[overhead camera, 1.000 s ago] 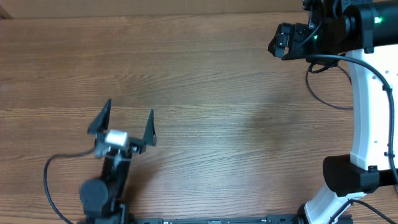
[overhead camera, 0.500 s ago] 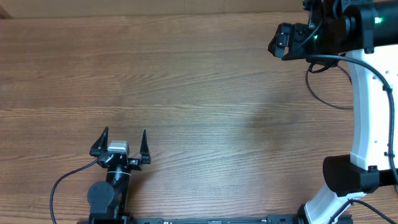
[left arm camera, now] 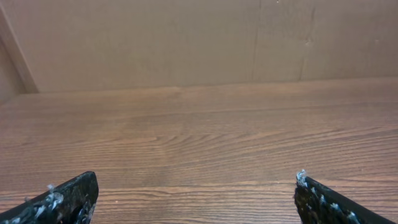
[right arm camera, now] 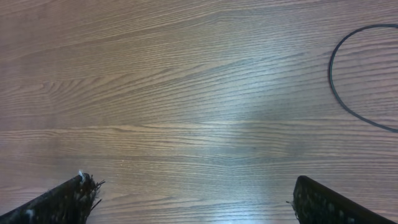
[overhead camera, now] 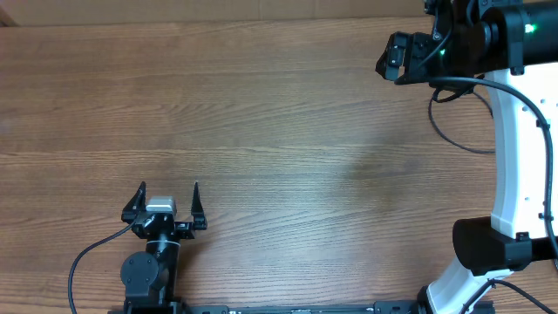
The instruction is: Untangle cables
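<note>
No thin loose cables with plug tips show in any view. My left gripper [overhead camera: 168, 194] is open and empty low over the table [overhead camera: 261, 131] near the front left; in the left wrist view [left arm camera: 196, 190] only bare wood lies between its fingers. My right gripper [overhead camera: 390, 59] is raised at the back right; in the right wrist view [right arm camera: 193, 190] its fingers are wide apart and empty above bare wood.
A black wire loop [overhead camera: 453, 122] hangs from the right arm over the table's right side; it also shows in the right wrist view [right arm camera: 339, 93]. The white right arm column [overhead camera: 514, 148] stands at the right edge. A wall [left arm camera: 186, 43] rises behind the table.
My left gripper has pulled back toward the front edge and straightened, its fingers still wide open. The right arm has not moved.
</note>
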